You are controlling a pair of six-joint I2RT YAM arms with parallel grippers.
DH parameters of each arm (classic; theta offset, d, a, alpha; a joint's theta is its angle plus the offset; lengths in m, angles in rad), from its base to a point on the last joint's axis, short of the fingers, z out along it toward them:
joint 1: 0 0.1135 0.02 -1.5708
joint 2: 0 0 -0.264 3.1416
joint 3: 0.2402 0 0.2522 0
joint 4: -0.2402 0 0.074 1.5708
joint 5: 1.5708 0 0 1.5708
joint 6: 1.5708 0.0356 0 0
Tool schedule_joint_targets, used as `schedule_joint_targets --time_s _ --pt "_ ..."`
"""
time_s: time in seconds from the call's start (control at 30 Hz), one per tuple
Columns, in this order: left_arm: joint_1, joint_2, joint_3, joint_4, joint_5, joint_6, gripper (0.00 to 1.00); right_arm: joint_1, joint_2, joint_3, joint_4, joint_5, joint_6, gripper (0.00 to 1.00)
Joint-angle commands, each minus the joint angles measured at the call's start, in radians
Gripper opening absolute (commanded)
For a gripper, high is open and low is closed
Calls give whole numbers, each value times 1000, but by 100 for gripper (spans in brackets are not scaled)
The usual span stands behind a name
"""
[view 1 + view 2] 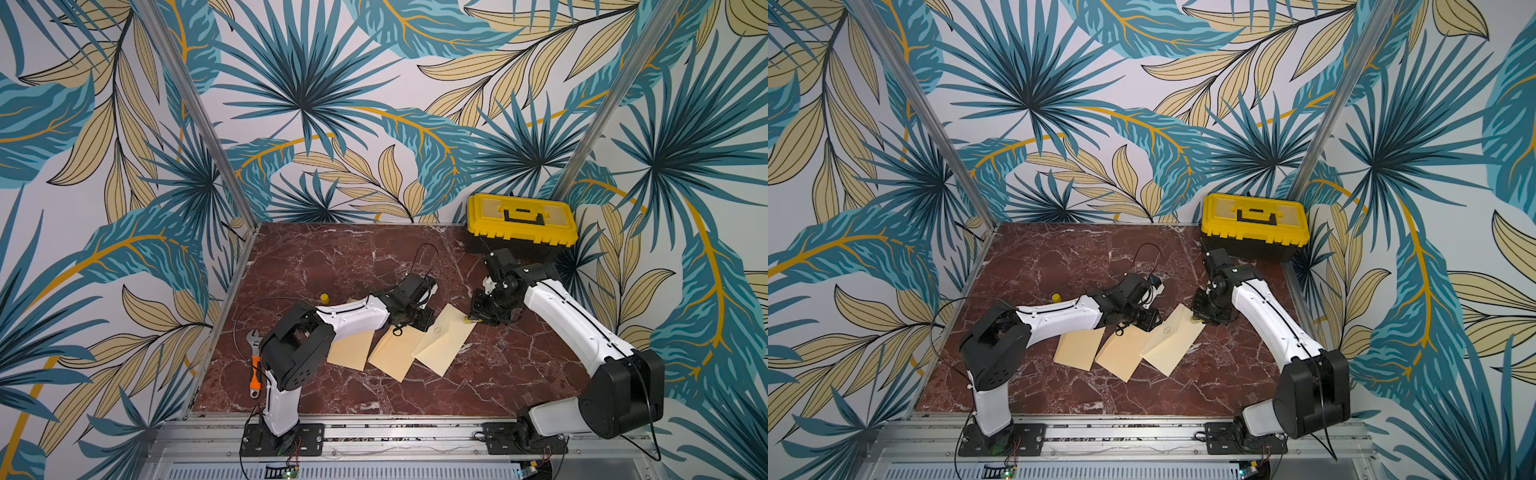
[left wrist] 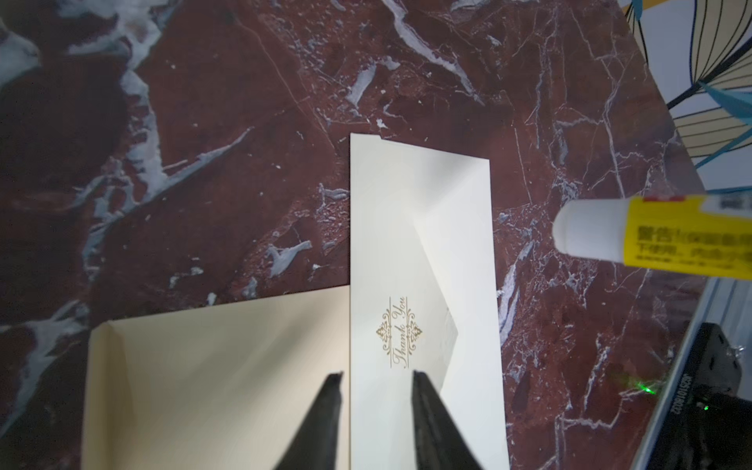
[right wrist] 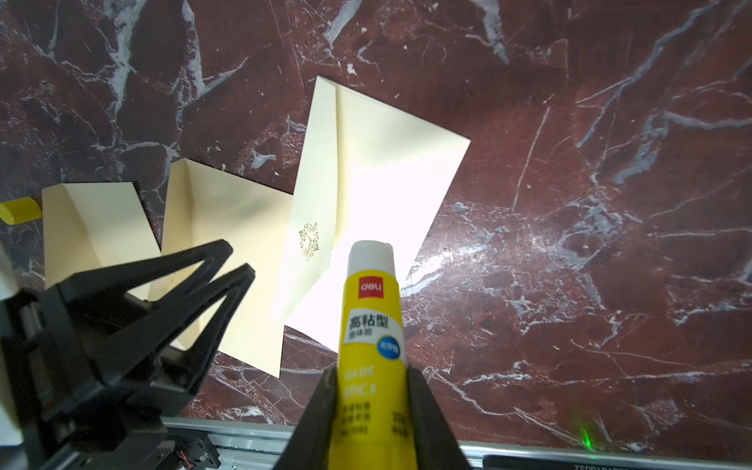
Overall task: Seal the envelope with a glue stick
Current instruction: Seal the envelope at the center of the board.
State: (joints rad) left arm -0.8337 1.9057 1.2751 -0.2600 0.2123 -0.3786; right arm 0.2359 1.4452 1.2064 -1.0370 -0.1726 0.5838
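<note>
The right fingers (image 3: 427,415) were clamped tight on the glue stick (image 3: 372,325), pinching its yellow lower body from both sides. Its white, uncapped tip stuck out well past them, over the right-hand side of the "Thank You" envelope (image 3: 366,183) on the counter (image 3: 569,203) — whether it touched the paper could not be told. The left fingers (image 2: 435,427) stood partly apart, holding nothing, straddling that envelope's long edge just short of the gold lettering. A yellow cap (image 1: 324,297) lay well away from both pairs.
</note>
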Motion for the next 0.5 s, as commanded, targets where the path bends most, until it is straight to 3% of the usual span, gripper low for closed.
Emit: schedule_joint_targets --time_s 0.0,0.07,0.17,0.33,0.47 --pt "-50 -15 12 -54 -83 47 55 4 4 31 -12 37 10 0" --pt "-80 -12 22 -90 -149 79 65 0 6 44 -37 81 7 0" --pt "-114 12 41 -130 -205 109 68 -35 -19 46 -65 150 32 0" --pt "-159 57 52 -141 -280 147 69 -138 -100 13 -51 143 8 0" --pt "-183 109 95 -164 -377 191 70 -158 -103 21 -75 128 -9 0"
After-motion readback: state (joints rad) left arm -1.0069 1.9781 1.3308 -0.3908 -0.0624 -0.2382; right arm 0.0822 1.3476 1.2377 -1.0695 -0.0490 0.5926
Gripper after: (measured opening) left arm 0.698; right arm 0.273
